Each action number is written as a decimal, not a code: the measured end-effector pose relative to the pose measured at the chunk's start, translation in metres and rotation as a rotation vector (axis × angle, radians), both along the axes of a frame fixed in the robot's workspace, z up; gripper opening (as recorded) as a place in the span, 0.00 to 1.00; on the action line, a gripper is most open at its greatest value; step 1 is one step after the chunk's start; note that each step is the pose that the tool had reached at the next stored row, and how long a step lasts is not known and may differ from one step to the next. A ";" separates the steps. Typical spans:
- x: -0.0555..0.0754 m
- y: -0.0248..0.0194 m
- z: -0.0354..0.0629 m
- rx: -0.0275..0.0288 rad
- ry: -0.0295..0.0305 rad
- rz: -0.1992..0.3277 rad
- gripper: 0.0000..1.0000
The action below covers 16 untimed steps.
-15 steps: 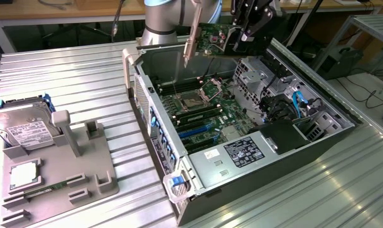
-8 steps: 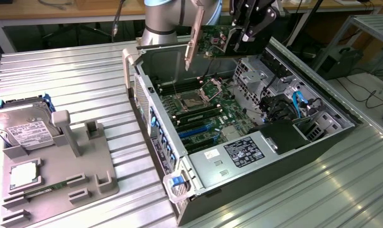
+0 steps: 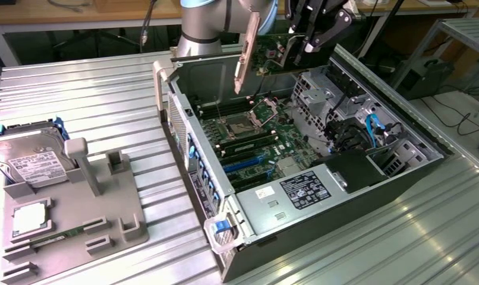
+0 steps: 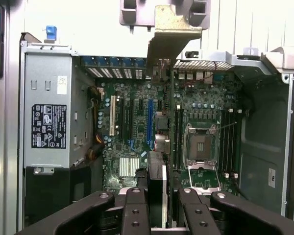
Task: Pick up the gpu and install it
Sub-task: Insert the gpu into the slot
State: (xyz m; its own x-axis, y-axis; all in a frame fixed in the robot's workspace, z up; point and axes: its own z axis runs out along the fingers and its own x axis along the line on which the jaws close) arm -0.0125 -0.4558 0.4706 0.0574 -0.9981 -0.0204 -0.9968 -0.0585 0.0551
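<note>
Right, exterior view first: the black two-finger pincer (image 3: 301, 47) is closed partway on the gpu (image 3: 267, 56), a thin flat card with a green circuit-board face and a long silver metal bracket (image 3: 245, 53) at one end. The card hangs in the air on edge over the far end of the open black-and-grey metal computer case (image 3: 343, 237), touching nothing but the fingers. Bracket end faces the case's rear wall, which I read as lining it up with the rear openings. The case lies on its side on the ribbed aluminium surface (image 3: 81, 101), so the green motherboard (image 3: 255, 139) faces up and a card can go in from above. Off to the exterior view's left, the grey plastic fixture tray (image 3: 113, 225) holds the silver boxy hard drive with white label (image 3: 30, 160), well apart from the pincer.

Wrist view: looking straight down the card. The pincer (image 4: 157, 208) clamps the gpu (image 4: 157, 171) edge-on between both fingers (image 4: 135, 210). Grip is on the upper edge, so the connector edge stays free underneath. The bracket (image 4: 174, 34) sits over the rear wall. Under it: motherboard (image 4: 201, 105), long blue slot (image 4: 149, 117), white slot (image 4: 111, 115), square silver processor socket (image 4: 201, 144), silver power supply box with black label (image 4: 49, 125). The card runs parallel to the slots, lying between blue slot and socket as seen here. Can't tell its height above the board. Not seated yet
</note>
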 end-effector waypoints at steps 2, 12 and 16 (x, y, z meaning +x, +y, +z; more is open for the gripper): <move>0.000 0.0000 0.0000 0.0000 0.0000 0.000 0.28; 0.000 0.0023 -0.0008 -0.0003 0.0000 0.000 0.28; 0.000 0.0055 -0.0015 -0.0004 0.0000 0.001 0.28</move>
